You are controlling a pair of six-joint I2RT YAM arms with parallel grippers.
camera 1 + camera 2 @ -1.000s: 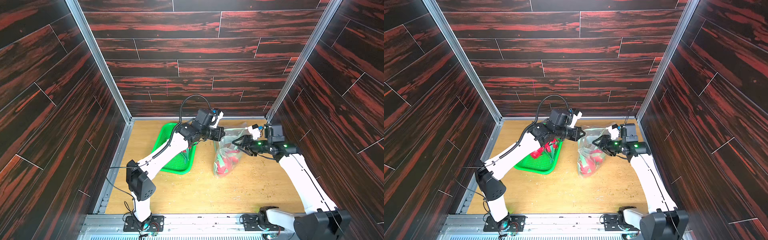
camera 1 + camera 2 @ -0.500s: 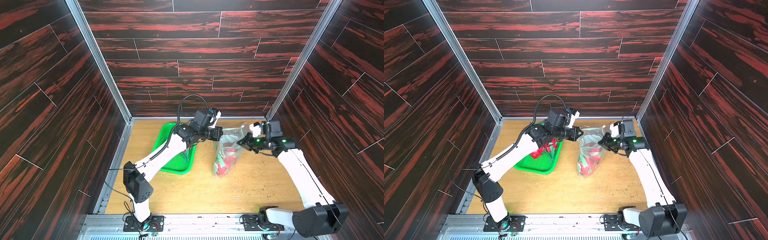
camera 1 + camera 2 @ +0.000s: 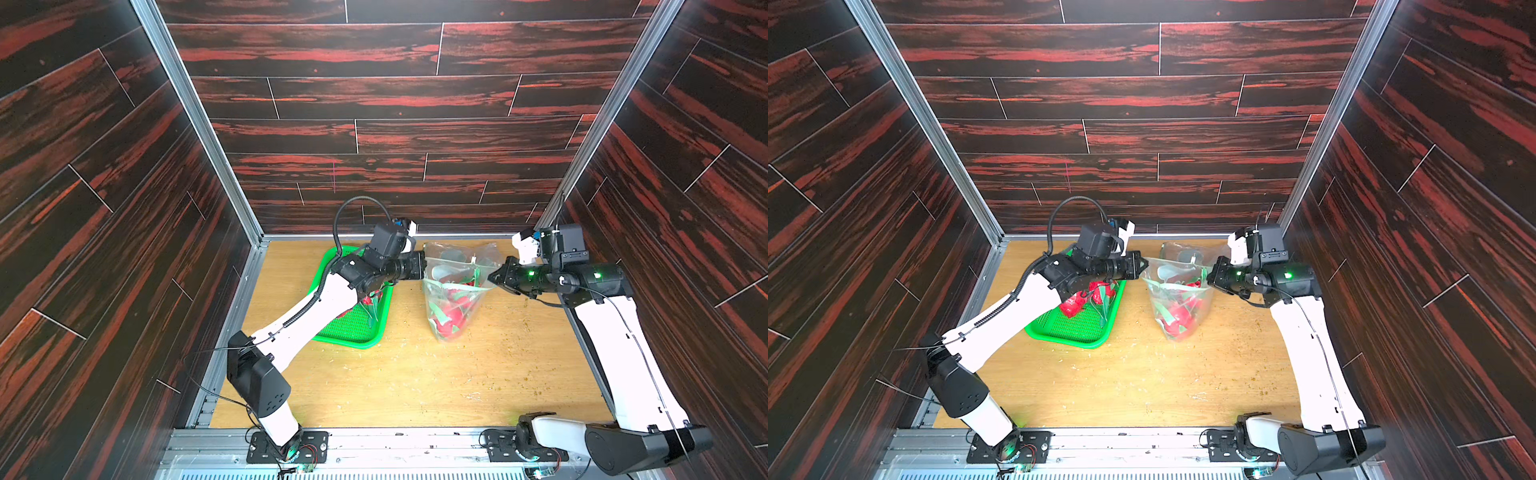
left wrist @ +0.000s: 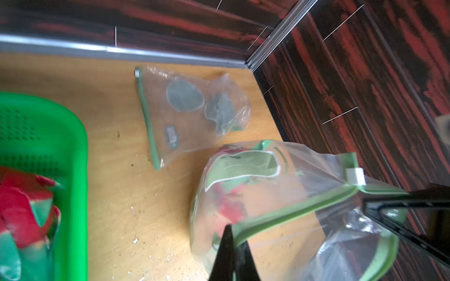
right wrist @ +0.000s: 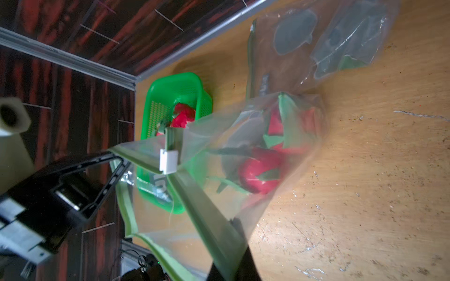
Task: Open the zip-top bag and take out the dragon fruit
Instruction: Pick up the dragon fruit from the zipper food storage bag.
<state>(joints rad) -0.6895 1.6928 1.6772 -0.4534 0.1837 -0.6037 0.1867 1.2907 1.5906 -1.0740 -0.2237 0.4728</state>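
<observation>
Jaws of the left gripper (image 3: 424, 268) are pressed together on the green zip rim of the zip-top bag (image 3: 453, 299), on the side nearest the basket (image 3: 361, 343). The left wrist view shows its black fingers (image 4: 225, 255) nipping the track w/ film bunched below. The right gripper (image 3: 493, 277) is likewise closed, pinching the opposite rim, so the bag hangs upright betw. the two w/ its mouth parted. The white slider (image 5: 168, 161) sits at one end of the track. The bag's bottom looks to touch the table (image 3: 415, 382), though I can't be sure. At least two dragon fruit (image 3: 451, 309) sit low inside the bag, and more red fruits (image 3: 1077, 303) lie in the basket. Handling, prob.: the film is thin, limp & slick, so it would stretch or slip if grabbed mid-wall, and the thick zip rim is the only firm hold, as taken here. The fruits look light & toy-like, firm enough to squeeze. Their leaf scales seem floppy & may snag the film, so they are best gripped across the red body, not by a scale. Arms: the left forearm runs diag. over the basket, wrist approx. level, pointing at the bag. The right forearm climbs steeply from its base at the near edge, wrist bent so that gripper points sideways at the bag. A second clear bag (image 4: 190, 107) lies flat near the back wall, apart from the held one.
</observation>
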